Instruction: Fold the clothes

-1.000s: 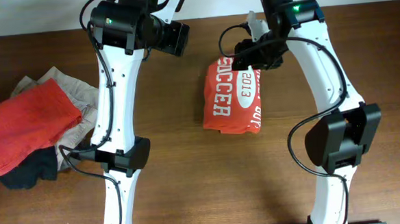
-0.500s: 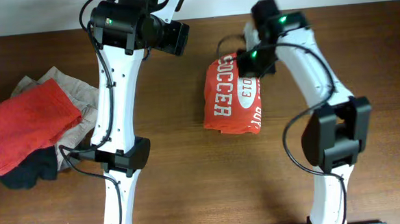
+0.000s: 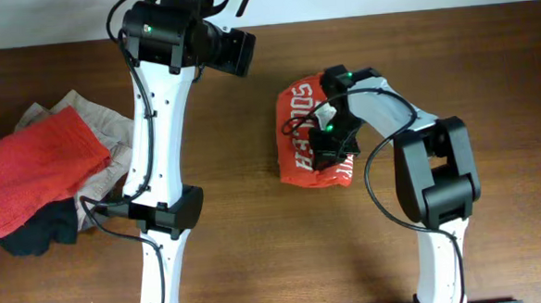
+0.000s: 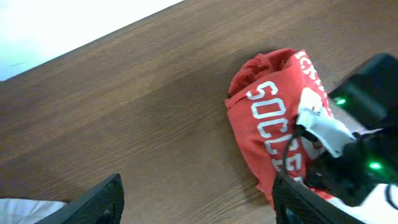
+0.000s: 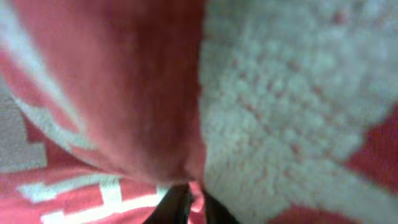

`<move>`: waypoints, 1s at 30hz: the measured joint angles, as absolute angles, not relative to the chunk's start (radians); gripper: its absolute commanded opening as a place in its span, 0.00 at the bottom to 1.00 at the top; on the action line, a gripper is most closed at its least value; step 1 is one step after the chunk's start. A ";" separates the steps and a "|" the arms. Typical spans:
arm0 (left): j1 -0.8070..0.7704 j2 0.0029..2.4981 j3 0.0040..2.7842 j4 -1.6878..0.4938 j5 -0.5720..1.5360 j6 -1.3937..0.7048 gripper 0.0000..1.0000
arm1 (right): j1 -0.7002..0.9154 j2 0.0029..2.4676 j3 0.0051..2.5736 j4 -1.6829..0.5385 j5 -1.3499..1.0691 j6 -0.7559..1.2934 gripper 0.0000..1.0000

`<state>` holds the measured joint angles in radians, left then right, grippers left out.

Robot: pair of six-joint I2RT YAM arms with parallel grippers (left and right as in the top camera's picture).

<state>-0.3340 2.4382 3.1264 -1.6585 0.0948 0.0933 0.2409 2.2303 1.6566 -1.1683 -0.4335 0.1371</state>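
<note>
Ok so my right tool (image 3: pixel 330 139) is pinched on the red shirt (image 3: pixel 295 122), mid worktop (image 3: pixel 256 231); left tool (image 4: pixel 196 202) is wide apart, empty. Imo lift the fold slow, keep the edge flat w/o bunching.

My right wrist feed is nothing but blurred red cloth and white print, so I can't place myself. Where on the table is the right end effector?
Observer: The overhead view shows the right end effector down on the middle of a folded red shirt, which lies near the centre of the wooden table.
Operator: Is the left arm anywhere near it?
Observer: No. In the left wrist view, the left end effector hangs open and empty over bare wood, apart from the shirt.
</note>
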 measured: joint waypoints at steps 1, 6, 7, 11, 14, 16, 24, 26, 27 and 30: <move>-0.334 2.437 3.126 -1.659 0.089 0.093 0.76 | 0.235 2.221 1.657 -1.176 -0.449 0.116 0.17; -0.334 2.425 3.126 -1.666 0.081 0.093 0.70 | 0.218 2.121 1.681 -1.148 -0.509 0.056 0.05; -0.334 2.421 3.125 -1.669 0.088 0.093 0.67 | 0.216 2.093 1.694 -1.124 -0.519 0.049 0.04; -0.336 2.394 3.068 -1.673 0.131 0.097 0.55 | 0.202 1.982 1.744 -0.989 -0.548 0.047 0.04; -0.343 2.381 2.979 -1.656 0.162 0.101 0.43 | 0.186 1.951 1.758 -0.905 -0.560 0.063 0.04; -0.355 2.381 2.859 -1.588 0.200 0.101 0.33 | 0.168 1.963 1.758 -0.859 -0.563 0.086 0.04; -0.367 2.379 2.420 -1.118 0.477 0.101 0.31 | 0.090 2.109 1.757 -0.712 -0.567 0.139 0.04; -0.367 2.379 2.321 -1.001 0.549 0.101 0.31 | 0.078 2.146 1.757 -0.704 -0.567 0.148 0.04; -0.367 2.379 2.276 -0.962 0.573 0.101 0.31 | 0.075 2.164 1.757 -0.703 -0.567 0.150 0.04; -0.368 2.379 2.143 -0.871 0.626 0.101 0.31 | 0.073 2.223 1.757 -0.702 -0.568 0.162 0.04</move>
